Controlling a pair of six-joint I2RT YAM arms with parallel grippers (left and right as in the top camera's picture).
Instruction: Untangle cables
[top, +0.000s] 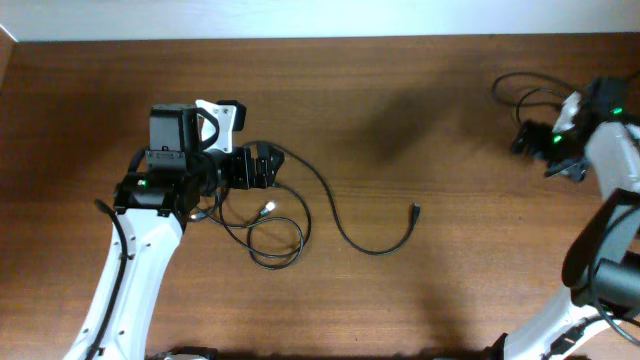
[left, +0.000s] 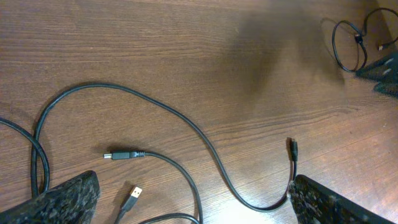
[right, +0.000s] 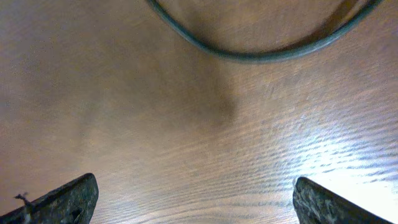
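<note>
**Both claws wide open, both empty**

The left claw (top: 262, 166) gapes over the wooden table (top: 430, 300), gripping nothing. A loose cable (left: 186, 122) trails from it toward 4 o'clock (plug end lying free). The right claw (top: 522, 138) is equally wide and empty, with a second cable (right: 249, 56) at its 12 o'clock.

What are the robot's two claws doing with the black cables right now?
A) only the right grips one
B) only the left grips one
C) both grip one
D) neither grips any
D: the left claw and right claw both gape wide, the cables lying loose.
</note>
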